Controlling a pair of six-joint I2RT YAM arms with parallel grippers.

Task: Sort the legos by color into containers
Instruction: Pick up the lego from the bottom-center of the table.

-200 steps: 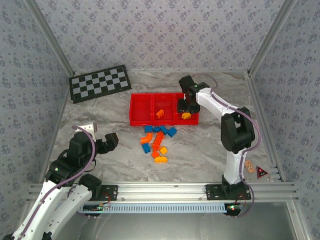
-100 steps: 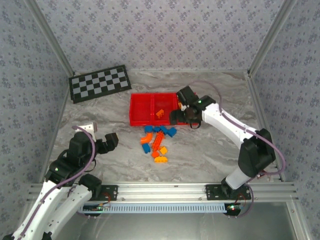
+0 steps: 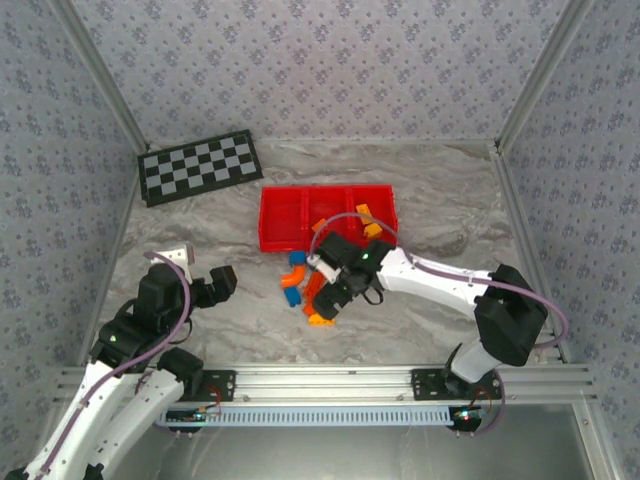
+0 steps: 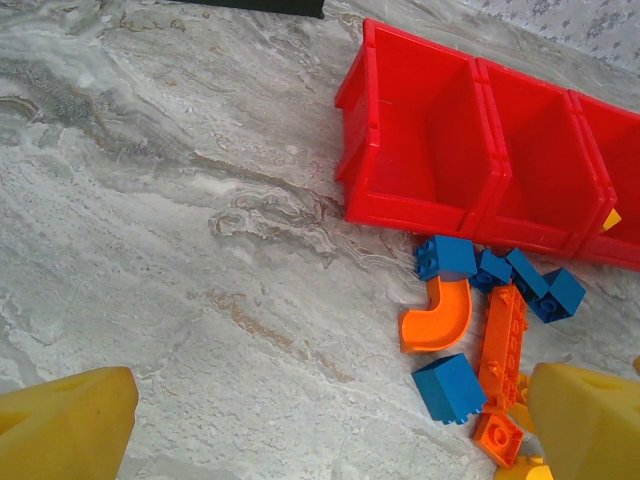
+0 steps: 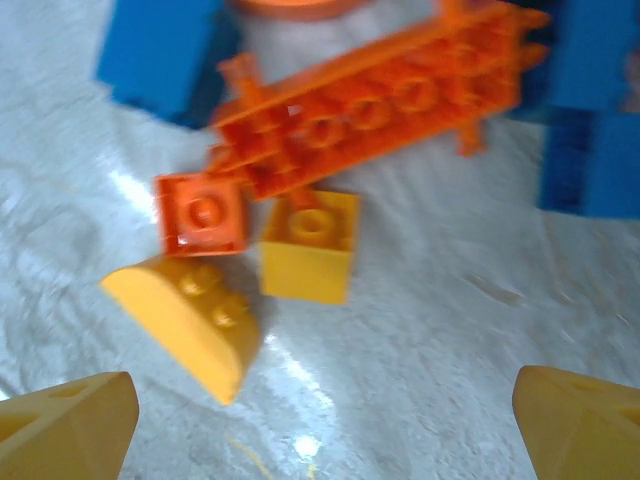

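Observation:
The red tray point(image 3: 282, 236) lies mid-table, with a red-orange brick point(image 3: 319, 226) in its middle compartment and two yellow bricks point(image 3: 367, 213) in the right one. Loose legos lie in front of it. My right gripper point(image 3: 328, 300) hangs open just over this pile. Between its fingers and a little ahead of them point(image 5: 320, 430) lie a square yellow brick point(image 5: 308, 243), a rounded yellow brick point(image 5: 190, 320), a small red-orange brick point(image 5: 202, 213) and a long red-orange piece point(image 5: 370, 125). My left gripper point(image 3: 205, 272) is open and empty at the near left point(image 4: 325, 440).
A black-and-grey checkerboard point(image 3: 200, 166) lies at the back left. In the left wrist view, blue bricks point(image 4: 447, 257), a curved orange piece point(image 4: 440, 315) and a blue cube point(image 4: 450, 388) sit before the tray point(image 4: 420, 200). Patterned walls enclose the table.
My right arm has swung from the tray's right compartment down and left to the loose pile, leaving a yellow brick in that compartment. The left arm has not moved.

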